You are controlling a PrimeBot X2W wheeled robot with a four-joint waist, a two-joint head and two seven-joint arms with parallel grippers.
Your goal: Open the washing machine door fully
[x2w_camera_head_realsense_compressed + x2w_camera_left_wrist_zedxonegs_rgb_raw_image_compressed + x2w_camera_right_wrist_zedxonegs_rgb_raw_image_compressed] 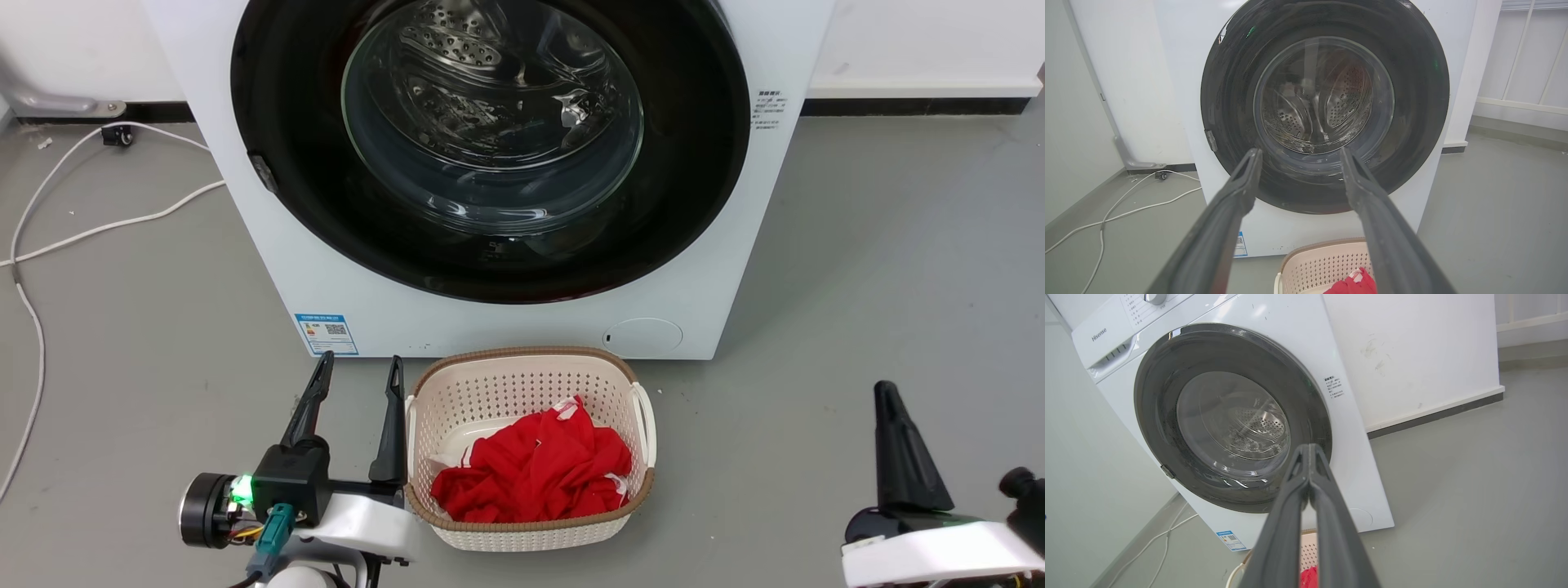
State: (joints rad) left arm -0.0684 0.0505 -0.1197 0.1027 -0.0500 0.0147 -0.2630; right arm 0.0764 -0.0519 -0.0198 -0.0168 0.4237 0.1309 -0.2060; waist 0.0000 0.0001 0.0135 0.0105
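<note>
washing machine door [286, 163] is shut, so my left gripper [362, 359], fingers spread, gotta hook the latch [264, 173] at 9 o'clock.

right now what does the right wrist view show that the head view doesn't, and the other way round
Right wrist view: the control panel with its dial, and the right gripper shut. Head view: the left gripper open, and the whole laundry basket of red cloth. Both: the washing machine door closed, the blue label, the round flap.
</note>
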